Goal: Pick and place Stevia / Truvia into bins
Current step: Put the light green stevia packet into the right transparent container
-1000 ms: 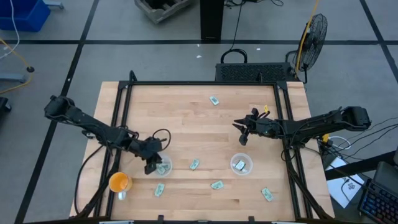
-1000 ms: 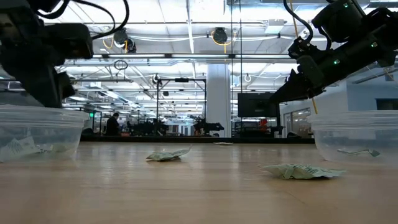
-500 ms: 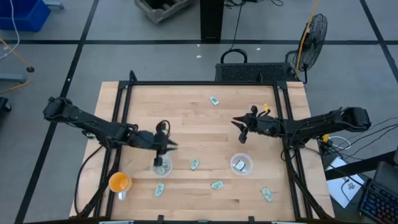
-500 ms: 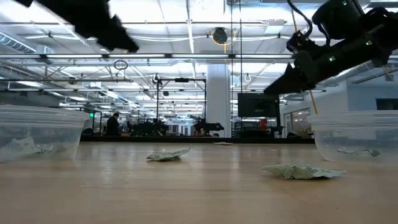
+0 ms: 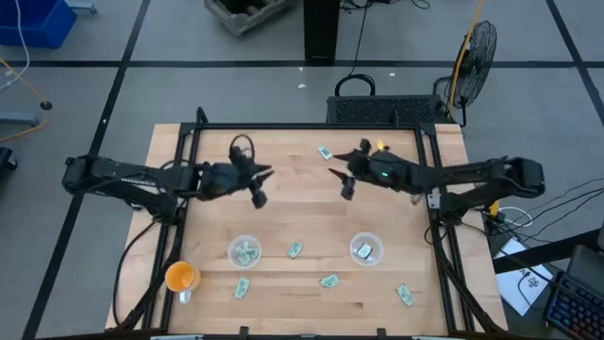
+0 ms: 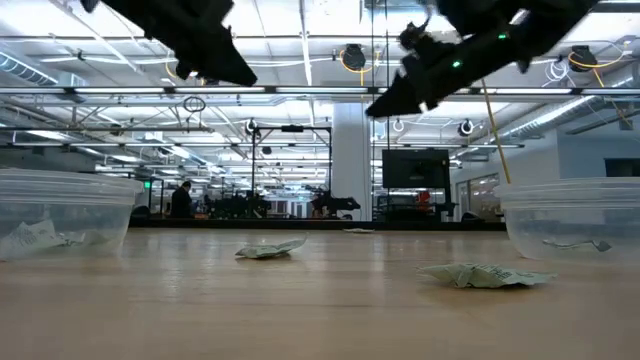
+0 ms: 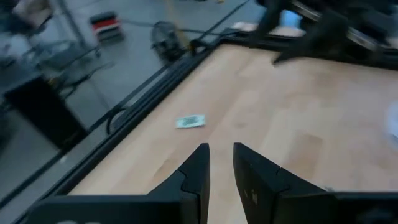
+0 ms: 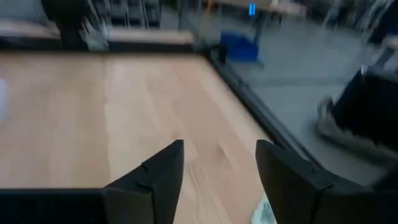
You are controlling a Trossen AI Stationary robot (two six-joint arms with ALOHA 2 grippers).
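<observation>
Hovering above table [image 5: 302, 212]: left gripper [image 5: 257, 189] nearly closed, empty; right gripper [image 5: 344, 182] spread, empty, Truvia packet [image 5: 325, 151] just beyond.

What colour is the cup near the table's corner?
The cup is orange, clearest in the high view.

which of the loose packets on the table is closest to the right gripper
The packet near the table's far edge, just beyond the right gripper. The other loose packets lie along the near side, around the two clear cups.

Right wrist view: packet [image 8: 266, 211] cut off at edge (blurred); far table [image 8: 93, 106] smeared
</observation>
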